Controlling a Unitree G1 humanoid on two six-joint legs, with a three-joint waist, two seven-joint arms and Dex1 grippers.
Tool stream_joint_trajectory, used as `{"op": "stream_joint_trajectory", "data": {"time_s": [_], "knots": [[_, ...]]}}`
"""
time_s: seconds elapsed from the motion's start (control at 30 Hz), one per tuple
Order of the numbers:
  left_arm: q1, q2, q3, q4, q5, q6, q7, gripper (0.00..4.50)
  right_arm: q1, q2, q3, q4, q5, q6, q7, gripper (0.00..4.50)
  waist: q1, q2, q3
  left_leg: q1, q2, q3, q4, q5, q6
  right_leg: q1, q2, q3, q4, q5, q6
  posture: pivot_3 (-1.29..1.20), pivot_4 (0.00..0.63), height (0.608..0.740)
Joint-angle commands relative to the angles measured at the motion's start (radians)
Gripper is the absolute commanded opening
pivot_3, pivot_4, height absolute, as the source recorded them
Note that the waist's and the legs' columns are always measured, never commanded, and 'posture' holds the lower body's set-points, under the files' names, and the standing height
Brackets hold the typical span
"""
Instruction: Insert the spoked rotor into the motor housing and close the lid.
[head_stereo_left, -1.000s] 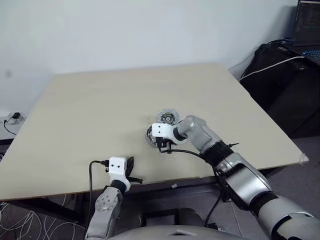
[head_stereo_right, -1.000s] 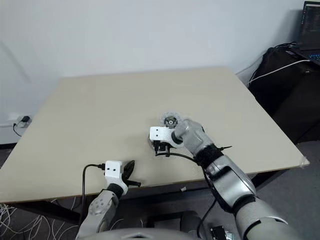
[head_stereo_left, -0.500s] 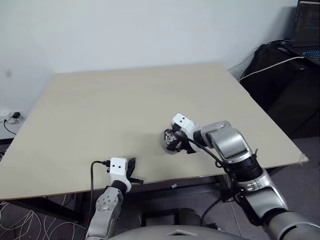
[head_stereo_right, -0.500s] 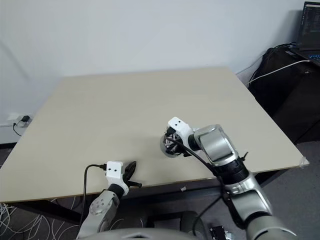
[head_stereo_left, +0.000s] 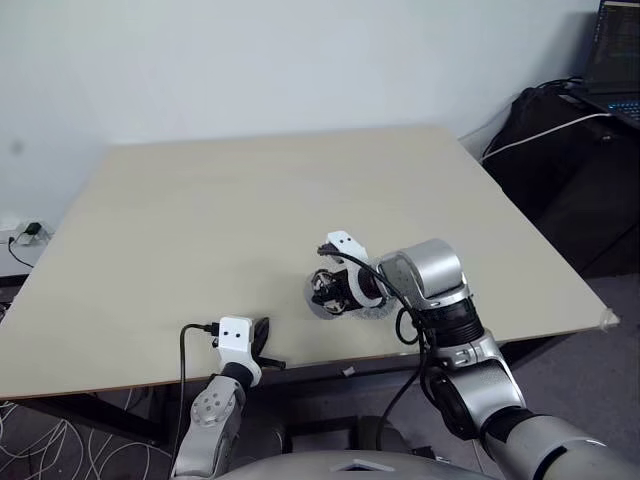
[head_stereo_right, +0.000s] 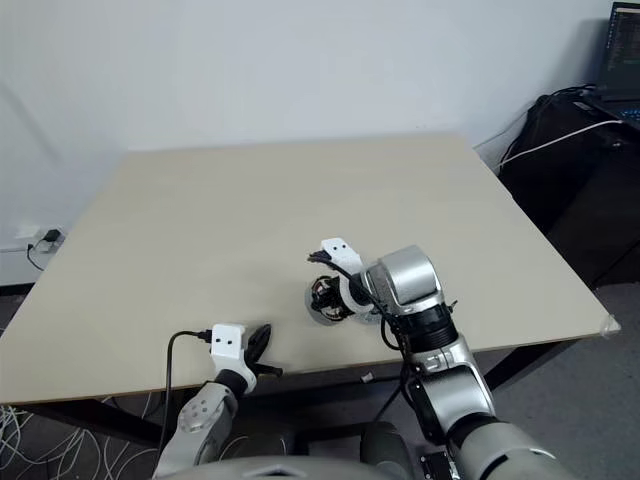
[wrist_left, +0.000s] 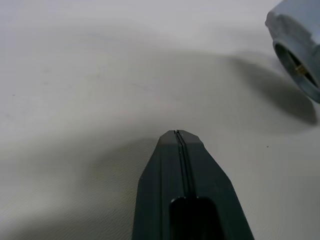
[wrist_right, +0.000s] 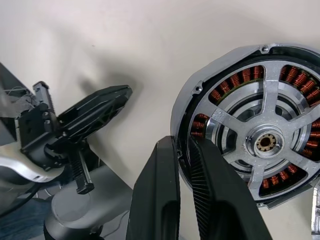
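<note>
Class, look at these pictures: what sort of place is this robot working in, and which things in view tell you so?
Probably a lab or office workroom. A plain pale table stands against a bare white wall; a laptop with a lit screen sits at the far right above black bags, and loose cables lie on the floor.

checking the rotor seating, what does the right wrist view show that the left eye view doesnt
Right wrist view only: the spoked rotor sits inside the motor housing, copper windings showing between its spokes, and the right pincer is clamped on the housing's rim.

Left eye view only: the whole table, the dark bag beside it, and the laptop on the bag.

Both: the housing held off the table, and the shut left pincer near the table's front edge.
</note>
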Motion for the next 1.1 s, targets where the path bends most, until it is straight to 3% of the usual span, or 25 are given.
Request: {"op": "stream_joint_trajectory", "data": {"time_s": [0.03,0.3,0.6,0.7,0.77,0.87,1.03,1.1], "knots": [[-0.006,-0.003,0.005,-0.035,-0.009,-0.011,0.000,0.00,-0.028,0.036,-0.039,0.047,0.029,-0.067,-0.059,0.07,-0.003,0.000,0.000,0.000,0.000,0.000,0.000,0.000,0.000,0.000,0.000,0.000,0.000,0.000,0.000,0.00,0.000,0.740],[-0.012,0.003,0.002,-0.034,-0.009,-0.007,-0.008,0.00,-0.034,0.125,-0.063,0.174,0.057,-0.201,-0.165,0.07,-0.012,-0.001,-0.001,0.001,0.000,0.000,0.001,0.000,-0.001,0.001,0.000,0.000,0.000,0.000,0.001,0.00,0.000,0.740],[-0.011,0.005,0.004,-0.036,-0.011,-0.004,-0.007,0.00,-0.038,0.244,-0.114,0.171,0.127,-0.220,-0.232,2.88,-0.021,-0.001,-0.001,0.001,0.000,0.000,0.001,0.001,-0.001,-0.001,0.001,0.001,0.007,-0.004,0.004,0.00,0.000,0.740],[-0.010,0.006,0.005,-0.038,-0.012,-0.001,-0.008,0.00,-0.031,0.304,-0.168,0.051,0.192,-0.252,-0.248,2.88,-0.019,-0.001,-0.001,0.001,0.000,0.000,0.001,0.001,-0.001,-0.001,0.000,0.001,0.007,-0.004,0.004,0.00,0.000,0.740],[-0.009,0.007,0.005,-0.040,-0.012,0.000,-0.009,0.00,-0.015,0.297,-0.151,-0.042,0.207,-0.314,-0.259,2.46,-0.019,-0.001,-0.001,0.001,0.000,0.000,0.001,0.001,-0.001,-0.001,0.000,0.001,0.006,-0.004,0.004,0.00,0.000,0.740],[-0.008,0.010,0.004,-0.042,-0.012,0.003,-0.012,0.00,0.043,0.168,-0.018,-0.189,0.111,-0.520,-0.277,1.61,-0.022,-0.001,-0.001,0.001,0.000,0.000,0.001,-0.001,-0.004,-0.001,0.000,0.000,0.006,-0.005,0.006,0.00,0.000,0.740],[-0.002,0.012,0.002,-0.047,-0.013,0.006,-0.016,0.00,0.175,-0.048,0.057,-0.316,-0.077,-0.765,-0.375,0.02,-0.011,-0.004,-0.002,0.001,-0.001,0.000,0.000,-0.001,-0.003,-0.001,-0.001,0.000,0.004,-0.006,0.007,0.00,0.000,0.740],[0.000,0.012,0.001,-0.048,-0.013,0.008,-0.018,0.00,0.232,-0.120,0.062,-0.344,-0.140,-0.830,-0.417,0.02,-0.005,-0.005,-0.002,0.001,-0.001,0.000,0.000,-0.001,-0.003,0.000,-0.001,0.000,0.003,-0.008,0.003,0.00,0.000,0.740]]}}
